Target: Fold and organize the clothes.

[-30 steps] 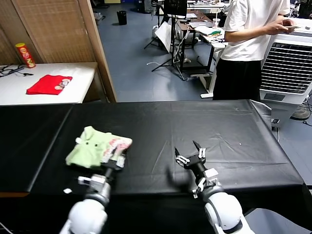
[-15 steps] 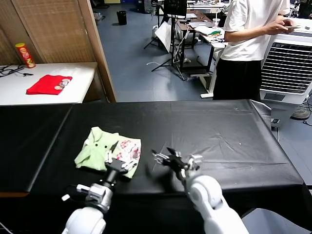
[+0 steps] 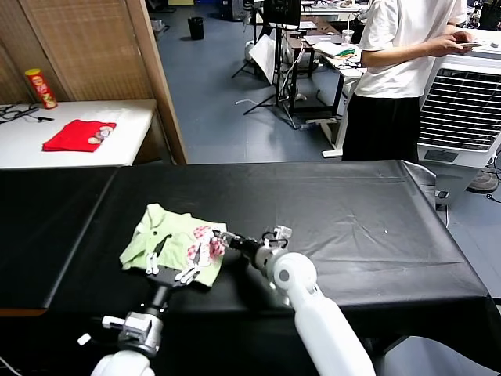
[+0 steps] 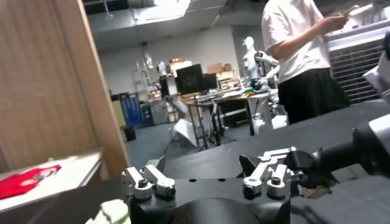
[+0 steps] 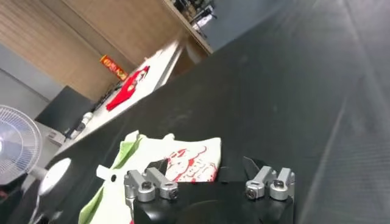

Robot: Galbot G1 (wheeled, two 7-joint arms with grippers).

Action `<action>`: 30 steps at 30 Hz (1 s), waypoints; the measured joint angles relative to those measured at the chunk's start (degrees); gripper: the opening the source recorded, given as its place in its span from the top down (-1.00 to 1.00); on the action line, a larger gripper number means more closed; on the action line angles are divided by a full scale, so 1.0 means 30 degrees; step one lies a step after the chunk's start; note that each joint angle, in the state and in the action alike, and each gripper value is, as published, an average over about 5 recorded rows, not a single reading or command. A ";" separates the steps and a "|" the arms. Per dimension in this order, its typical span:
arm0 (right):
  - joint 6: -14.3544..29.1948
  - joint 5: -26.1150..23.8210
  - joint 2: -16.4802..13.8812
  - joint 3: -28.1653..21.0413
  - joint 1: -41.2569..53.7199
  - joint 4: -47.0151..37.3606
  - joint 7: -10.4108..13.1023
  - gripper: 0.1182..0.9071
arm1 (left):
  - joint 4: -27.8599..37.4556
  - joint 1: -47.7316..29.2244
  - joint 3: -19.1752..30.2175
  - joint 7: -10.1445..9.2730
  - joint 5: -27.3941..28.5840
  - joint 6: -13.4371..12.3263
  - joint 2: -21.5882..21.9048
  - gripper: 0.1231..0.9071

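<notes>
Black cloth covers the work table [image 3: 352, 211], and on its left-front part lies the pale green T-shirt [image 3: 168, 243], folded into a compact bundle with its red-pink print turned toward the table's middle. The left gripper [image 3: 172, 265] sits over the shirt's near edge with its fingers spread apart and nothing between them; its arm rises from the front of the table and hides part of that edge. The right gripper [image 3: 221, 237] reaches in from the right, its tips at the shirt's printed corner; its fingers stand apart, and whether they touch the fabric cannot be told. In the right wrist view the shirt [image 5: 177, 161] lies just beyond the finger mounts, flat on the cloth. Behind the work table, to the left, a white side table [image 3: 117, 149] carries a red cloth [image 3: 78, 135] and a red and yellow canister [image 3: 40, 88], well apart from the shirt. A wooden partition [image 3: 160, 78] stands behind the side table. A person in a white T-shirt [image 3: 403, 59] stands beyond the far right corner, beside a white cooling unit [image 3: 462, 110]. Desks and a monitor [image 3: 282, 12] fill the background.
</notes>
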 joint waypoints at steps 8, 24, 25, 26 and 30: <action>0.0724 -0.1379 0.0290 -0.0517 0.1023 -0.2114 -0.1352 0.45 | -0.0372 0.1208 -0.1039 -0.0020 0.0275 -0.0638 -0.0482 -0.72; 1.1701 -2.3379 -0.3147 -0.1483 0.2104 -0.2940 -0.7611 0.46 | -0.0023 0.2056 -0.2025 -0.0037 0.0082 -0.1189 -0.0687 -0.72; 1.2336 -2.4268 -0.3524 -0.1395 0.1977 -0.2727 -0.7570 0.33 | 0.0036 0.2051 -0.2090 -0.0037 -0.0024 -0.1189 -0.0661 -0.72; 1.2937 -2.5049 -0.3929 -0.1287 0.1793 -0.2446 -0.7474 0.16 | 0.0090 0.2039 -0.2149 -0.0037 -0.0165 -0.1177 -0.0632 -0.72; 1.4707 -2.6741 -0.5631 -0.0596 0.0490 -0.0892 -0.6826 -0.38 | 0.0276 0.1943 -0.2316 -0.0252 -0.1227 -0.0966 -0.0472 -0.72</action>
